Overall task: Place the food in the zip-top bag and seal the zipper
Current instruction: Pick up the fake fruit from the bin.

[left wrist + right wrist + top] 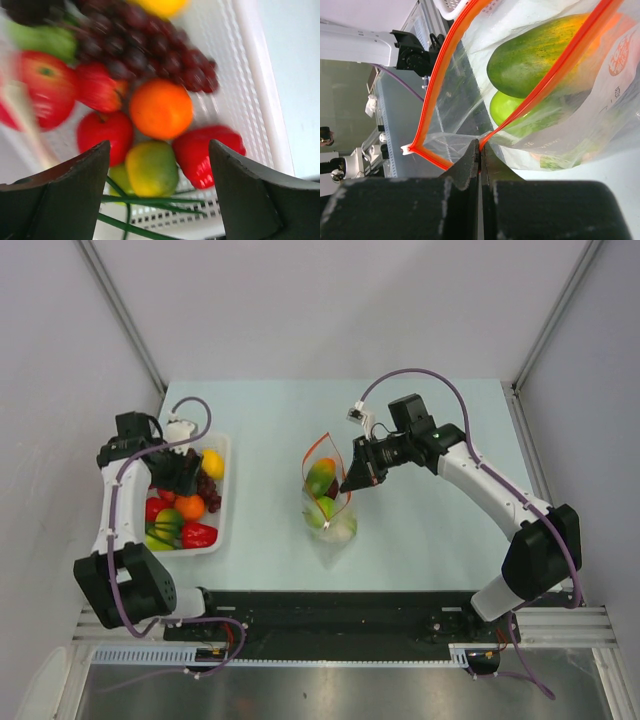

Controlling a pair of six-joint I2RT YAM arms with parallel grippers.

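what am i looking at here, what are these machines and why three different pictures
These are two robot arms bolted at the near edge of a table. The wide picture looks down from above. The other two come from a camera on each wrist. The left gripper hangs open over a white tray of toy food: an orange, dark grapes and some red pieces. The right gripper is shut on the edge of the zip-top bag, pinching it at the orange-red zipper, with the mouth open. Some food is already inside, including a green-yellow fruit.
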